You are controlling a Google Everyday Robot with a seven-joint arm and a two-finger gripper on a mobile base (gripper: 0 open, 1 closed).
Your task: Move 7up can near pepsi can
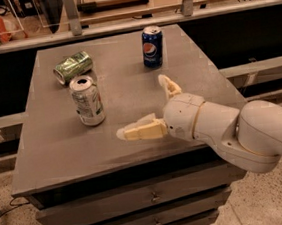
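The 7up can [87, 101], silver-white with green marks, stands upright on the left part of the grey cabinet top [64, 142]. The pepsi can [152, 46], dark blue with the round logo, stands upright at the back centre. My gripper [143, 106] is open and empty, its cream fingers spread wide, one fingertip [128, 133] low toward the 7up can and the other [167, 84] pointing toward the back. It hovers over the top to the right of the 7up can, a short gap apart, and in front of the pepsi can.
A dented all-green can [73, 67] lies on its side at the back left, just behind the 7up can. The cabinet has drawers [140, 200] below its front edge. A railing and shelf [131, 20] run behind the cabinet.
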